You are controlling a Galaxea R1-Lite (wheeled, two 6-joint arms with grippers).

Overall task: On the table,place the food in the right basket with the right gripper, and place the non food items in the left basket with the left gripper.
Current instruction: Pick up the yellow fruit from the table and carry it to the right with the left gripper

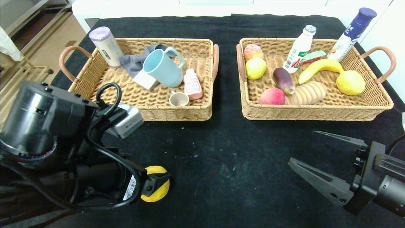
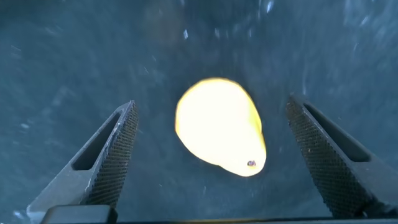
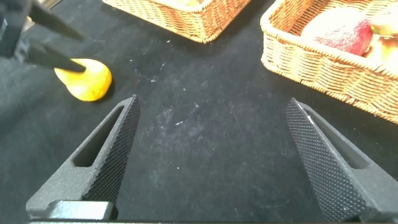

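Fruit is what you have left on the table: a yellow pear (image 1: 155,190) lies on the black cloth (image 1: 221,158) close to the robot, on its left side, well apart from both baskets. Your left gripper (image 2: 211,162) hangs directly over it with its jaws spread wide, one on each side of the pear and neither touching it. In the left wrist view the pear's long axis runs slantwise between the fingers, from the broad end to the narrower end with its small dark spot. So the left arm is by far the nearer.

Your right gripper (image 1: 319,158) waits low over the cloth on the right, jaws also wide and holding nothing; from there the pear sits far off to its left.

The pear looks smooth, bright yellow and rounded, likely to roll if nudged. Since it reads as food, it belongs in the right basket (image 1: 373,110) by the right arm, not in the left basket (image 1: 177,112).
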